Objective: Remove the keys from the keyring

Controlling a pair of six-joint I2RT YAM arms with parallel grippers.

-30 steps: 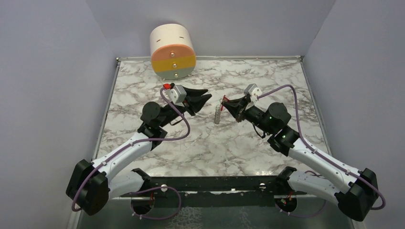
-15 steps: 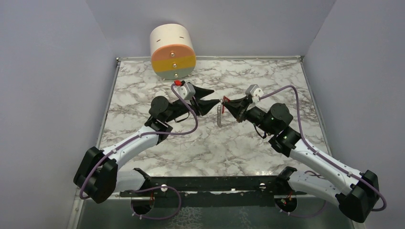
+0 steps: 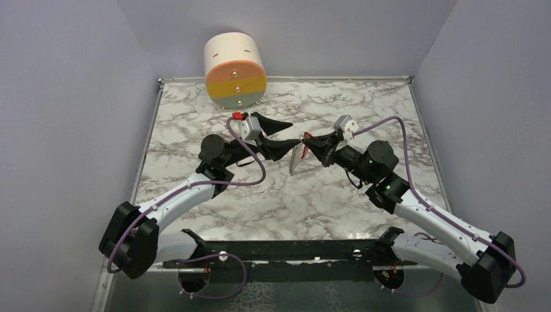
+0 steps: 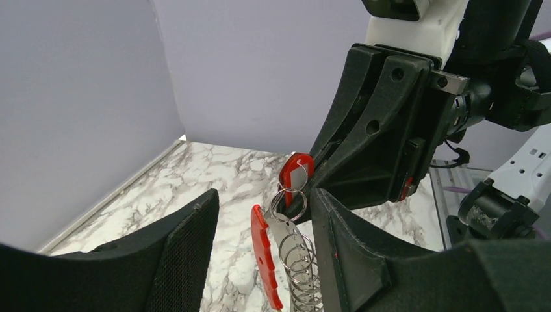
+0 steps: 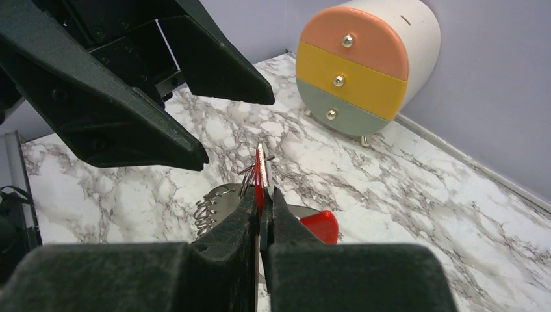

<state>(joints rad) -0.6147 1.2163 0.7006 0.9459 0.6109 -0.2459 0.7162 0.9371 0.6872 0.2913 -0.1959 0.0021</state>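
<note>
A red-headed key (image 5: 260,170) is pinched upright in my right gripper (image 5: 262,195), which is shut on it above the table. From that key hangs the keyring (image 4: 292,203), carrying a second red-and-silver key (image 4: 266,260) and a chain of small rings (image 4: 300,273). In the top view the hanging bunch (image 3: 295,158) slants down to the left below my right gripper (image 3: 307,139). My left gripper (image 4: 263,195) is open, one finger on each side of the hanging key and rings, and the right finger (image 4: 338,247) stands close beside the rings. It faces the right gripper (image 3: 305,139).
A cream drawer unit (image 3: 235,70) with orange, yellow and grey-green fronts stands at the back left of the marble table (image 3: 364,110). Purple walls close in the left, right and back sides.
My left gripper has moved right to the hanging keys and opened wider around them. The hanging bunch now slants to the left. The right gripper has stayed shut on its key.
</note>
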